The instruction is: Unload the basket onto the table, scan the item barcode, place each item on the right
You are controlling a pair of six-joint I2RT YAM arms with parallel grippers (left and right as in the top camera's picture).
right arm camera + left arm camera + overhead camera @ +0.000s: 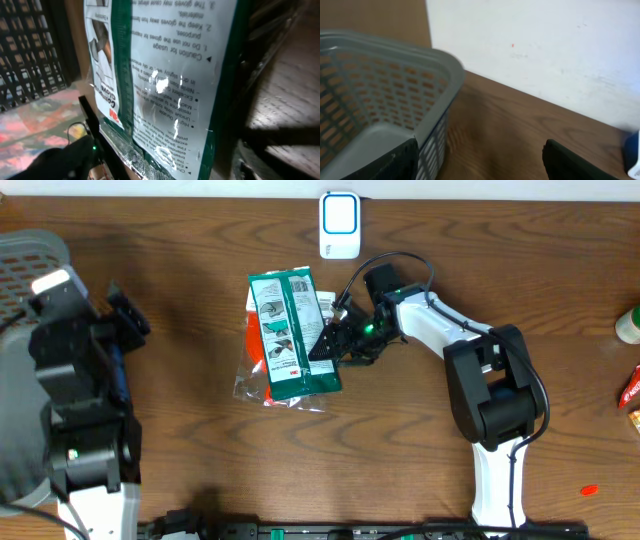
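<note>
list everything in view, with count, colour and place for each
glove pack: 1, green and white, mid table
orange item: 1, orange, in clear wrap under the pack's left edge
scanner: 1, white and blue, far edge of the table
basket: 1, grey, far left
green thing: 1, right edge, cut off, kind unclear
red packet: 1, right edge, cut off
red bit: 1, small, near right corner
table: 1, brown wood
left arm: 1, black and white, by the basket, jaws open and empty
right arm: 1, black and white, jaws at the pack's right edge, grip unclear
</note>
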